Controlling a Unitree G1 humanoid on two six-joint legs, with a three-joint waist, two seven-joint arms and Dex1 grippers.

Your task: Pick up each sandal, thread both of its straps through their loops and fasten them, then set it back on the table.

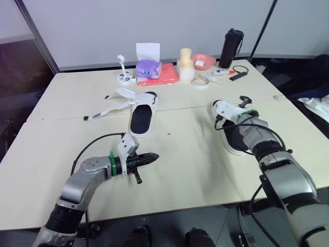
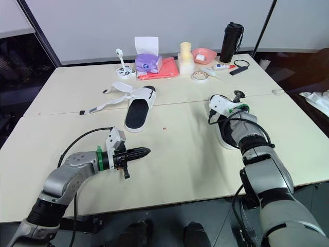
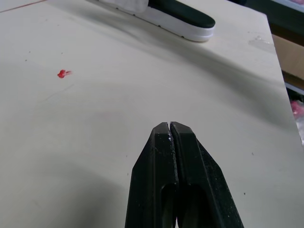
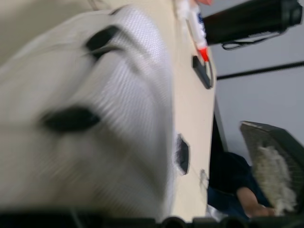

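Left gripper (image 3: 170, 124): tapered black fingers pressed together, empty. Sandal (image 1: 141, 119): white sole, black footbed, straps (image 1: 114, 104) loose. Right gripper (image 1: 240, 104): grip indiscernible, at ribbed white strap (image 4: 128, 95).

On the tabletop (image 1: 61, 92) one sandal (image 1: 142, 118) lay at mid-frame, its straps (image 1: 115, 103) trailing left, and the second sandal (image 1: 230, 149) lay right of centre. The left tool (image 1: 152, 157) hung below the first sandal, lower left of centre. A tissue pack (image 1: 148, 68), bowl (image 1: 204, 61) and bottle (image 1: 231, 48) lined the top.
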